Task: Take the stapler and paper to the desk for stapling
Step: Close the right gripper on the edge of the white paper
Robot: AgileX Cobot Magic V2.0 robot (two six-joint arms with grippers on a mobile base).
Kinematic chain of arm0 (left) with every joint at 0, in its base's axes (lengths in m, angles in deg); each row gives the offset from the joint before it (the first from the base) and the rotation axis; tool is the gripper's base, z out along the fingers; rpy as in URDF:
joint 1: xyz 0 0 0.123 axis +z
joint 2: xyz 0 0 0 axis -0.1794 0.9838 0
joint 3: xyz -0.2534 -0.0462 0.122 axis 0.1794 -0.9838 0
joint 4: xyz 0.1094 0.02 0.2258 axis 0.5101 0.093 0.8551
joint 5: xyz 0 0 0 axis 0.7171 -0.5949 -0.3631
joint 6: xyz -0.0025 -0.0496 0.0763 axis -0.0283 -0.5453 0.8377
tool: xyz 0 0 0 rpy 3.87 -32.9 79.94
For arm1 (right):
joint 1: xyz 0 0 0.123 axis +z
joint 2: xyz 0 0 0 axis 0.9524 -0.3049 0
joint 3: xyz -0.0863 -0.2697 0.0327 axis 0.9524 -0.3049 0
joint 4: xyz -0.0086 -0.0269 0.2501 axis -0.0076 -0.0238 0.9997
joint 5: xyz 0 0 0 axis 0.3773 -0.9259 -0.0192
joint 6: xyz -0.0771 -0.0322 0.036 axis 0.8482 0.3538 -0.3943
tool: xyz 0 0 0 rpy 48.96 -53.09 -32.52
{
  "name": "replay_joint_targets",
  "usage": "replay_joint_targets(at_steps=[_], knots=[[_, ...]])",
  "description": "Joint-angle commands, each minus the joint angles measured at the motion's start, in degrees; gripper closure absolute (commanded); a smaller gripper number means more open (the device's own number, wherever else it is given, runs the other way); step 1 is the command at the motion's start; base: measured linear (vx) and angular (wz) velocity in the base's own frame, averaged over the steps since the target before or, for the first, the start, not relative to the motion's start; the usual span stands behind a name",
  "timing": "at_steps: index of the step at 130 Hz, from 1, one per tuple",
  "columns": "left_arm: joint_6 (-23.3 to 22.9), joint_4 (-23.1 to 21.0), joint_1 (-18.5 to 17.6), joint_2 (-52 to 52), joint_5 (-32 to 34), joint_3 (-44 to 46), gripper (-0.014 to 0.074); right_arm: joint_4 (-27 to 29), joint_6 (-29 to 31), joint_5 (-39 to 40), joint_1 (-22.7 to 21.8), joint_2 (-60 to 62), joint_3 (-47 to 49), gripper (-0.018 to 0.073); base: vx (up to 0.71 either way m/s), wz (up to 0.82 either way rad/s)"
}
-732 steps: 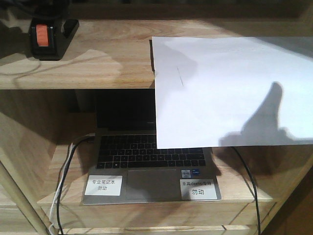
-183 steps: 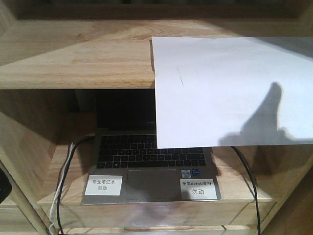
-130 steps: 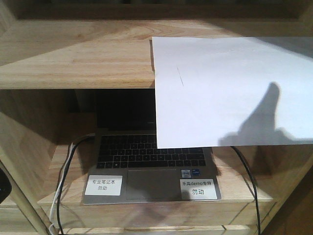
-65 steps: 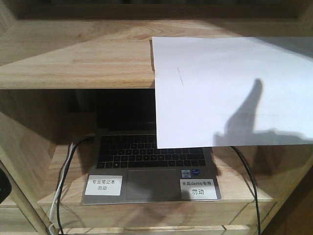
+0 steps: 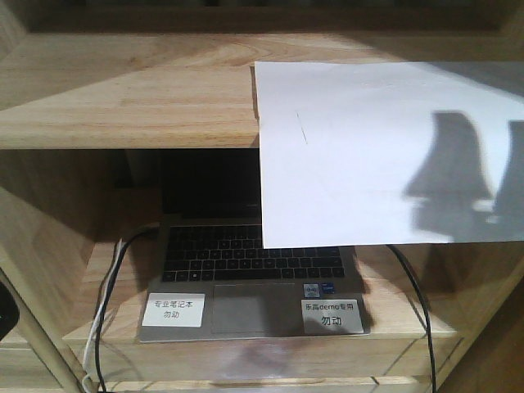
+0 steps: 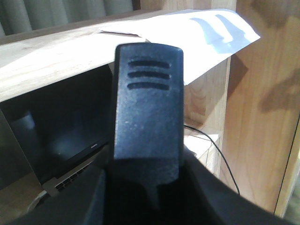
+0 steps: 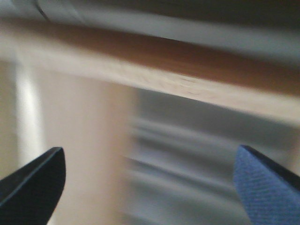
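Observation:
The paper (image 5: 377,147) lies on the upper shelf board (image 5: 123,90), its front half hanging over the edge. A two-fingered shadow falls on its right side. The paper (image 6: 206,42) also shows in the left wrist view, above and behind. My left gripper (image 6: 148,187) is shut on the stapler (image 6: 148,108), whose black ribbed end stands up between the dark jaws. My right gripper (image 7: 150,187) is open, with nothing between its fingertips (image 7: 33,183) and a blurred wooden edge ahead. Neither gripper appears in the front view. The desk is out of view.
An open laptop (image 5: 254,262) with two white labels sits on the lower shelf under the paper. Cables (image 5: 106,311) run down on both sides of it. A wooden side panel (image 6: 262,117) stands to the right of the shelf bay.
The stapler that stood at the upper shelf's left has left it and is in my left gripper. The shadow on the paper slid right and split into two finger shapes.

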Motion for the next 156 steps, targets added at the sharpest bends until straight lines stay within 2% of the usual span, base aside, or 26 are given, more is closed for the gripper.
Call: replay_joint_targets(at_steps=[1,19,60,76,87,111,126,140,156], knots=[[0.09,-0.98,-0.20,0.78,6.63,1.46,0.0603,-3.54,-3.33,10.46,-0.40,0.47,-1.70,-0.0094,0.00,0.00],[0.09,-0.98,-0.20,0.78,6.63,1.46,0.0603,-5.42,-3.33,10.85,-0.40,3.38,-6.50,-0.0090,0.00,0.00],[0.09,-0.98,-0.20,0.78,6.63,1.46,0.0603,-3.78,-3.40,9.37,0.11,14.38,-21.08,-0.0080,0.00,0.00],[0.09,-0.98,-0.20,0.78,6.63,1.46,0.0603,-2.26,-3.40,6.86,3.59,18.71,-25.23,-0.0076,0.00,0.00],[0.09,-0.98,-0.20,0.78,6.63,1.46,0.0603,-2.25,-3.40,5.01,7.56,21.28,-28.08,-0.0074,0.00,0.00],[0.09,-0.98,-0.20,0.78,6.63,1.46,0.0603,-1.95,-3.40,4.41,15.10,23.83,-32.74,-0.0070,0.00,0.00],[0.09,-0.98,-0.20,0.78,6.63,1.46,0.0603,-1.46,-3.40,4.68,18.23,23.96,-35.40,-0.0064,0.00,0.00],[0.09,-0.98,-0.20,0.78,6.63,1.46,0.0603,-1.18,-3.40,6.79,20.18,23.96,-37.69,-0.0055,0.00,0.00],[0.09,-0.98,-0.20,0.78,6.63,1.46,0.0603,-0.99,-3.40,13.87,20.73,23.00,-41.12,-0.0039,0.00,0.00]])
